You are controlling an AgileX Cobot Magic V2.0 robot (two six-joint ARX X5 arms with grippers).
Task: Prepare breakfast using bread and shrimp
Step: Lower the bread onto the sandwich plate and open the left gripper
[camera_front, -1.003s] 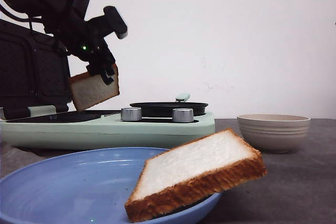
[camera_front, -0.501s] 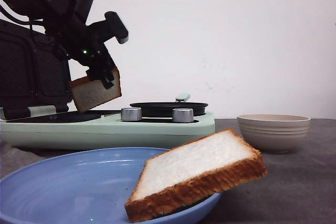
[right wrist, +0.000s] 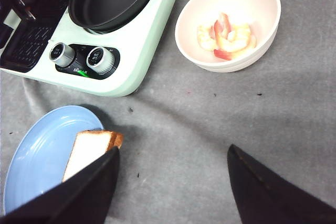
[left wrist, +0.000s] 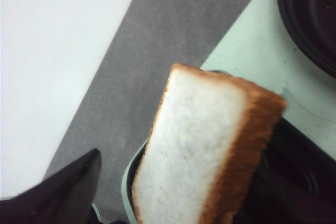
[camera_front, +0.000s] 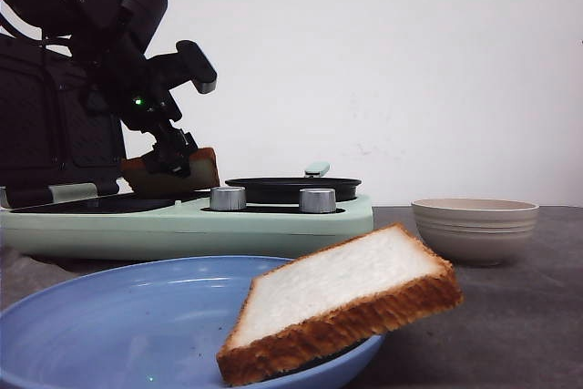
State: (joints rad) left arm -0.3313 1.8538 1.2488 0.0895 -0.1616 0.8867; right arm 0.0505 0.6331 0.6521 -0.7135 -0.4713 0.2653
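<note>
Lowered: left pincer (camera_front: 178,157) grasping bread slice (camera_front: 173,173) near grill plate (camera_front: 100,204); right pincer (right wrist: 170,182) released.

Left arm (camera_front: 100,20): matte black w/ rounded cylindrical joint housing, angular black links, thin black cable along lower edge at far left; one small green indicator light lit on wrist section. Left gripper (camera_front: 175,154): black, blocky, w/ a pale grey tip on the projecting part above. Right gripper fingers (right wrist: 265,195): two broad, flat, matte black wedge-shaped blades, plain, no visible markings.
</note>
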